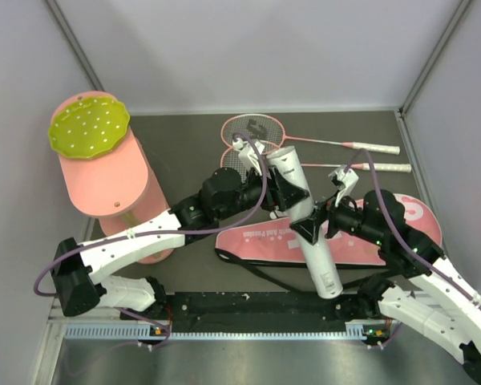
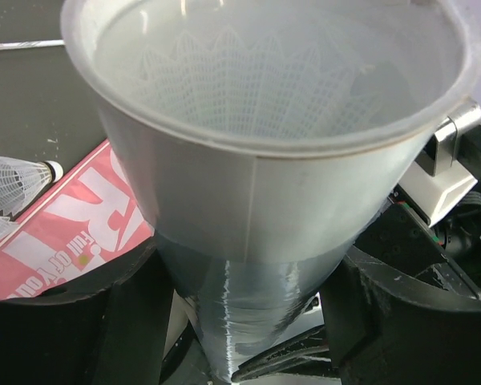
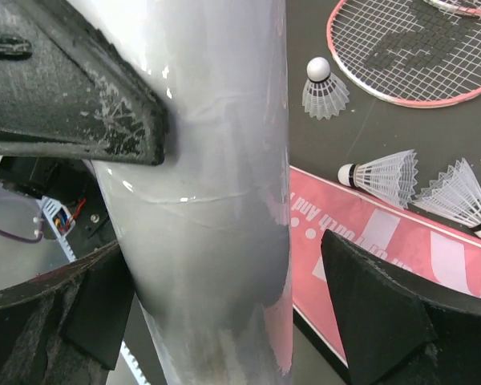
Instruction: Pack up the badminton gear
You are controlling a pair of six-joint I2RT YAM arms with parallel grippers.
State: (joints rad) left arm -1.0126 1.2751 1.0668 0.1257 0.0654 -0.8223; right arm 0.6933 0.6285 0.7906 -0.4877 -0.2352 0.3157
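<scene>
Big pink cylinder (image 1: 116, 196): one, at 9 o'clock on the table (image 1: 184, 132), capped by a yellow-green dotted disc (image 1: 88, 126).

Pink bag (image 1: 256, 241): one, lying flat from centre toward 3 o'clock, with white lettering.

Rackets: two, with pink frames and white handles. The upper racket (image 1: 252, 127) and the lower racket (image 1: 391, 168) lie side by side at 1 o'clock. Their heads overlap and their handles point to 3 o'clock.

White tube (image 1: 322, 265): one, glossy, with a thin-rimmed open mouth and dark print near it. It is raised above the bag and tilted, mouth toward 11 o'clock and base toward 6.

Left gripper (image 1: 287, 192): jaws pressed on both sides of the tube, near the mouth.

Right gripper (image 1: 314, 228): straddles the tube mid-length, jaws apart. A strip of the bag shows between one finger and the tube.

Shuttlecocks: three outside the tube and at least one inside it, white-skirted. The first shuttlecock (image 3: 324, 88) sits on the table just beside a racket head. The second shuttlecock (image 3: 381, 175) and the third shuttlecock (image 3: 461, 196) lie at the bag's edge.
</scene>
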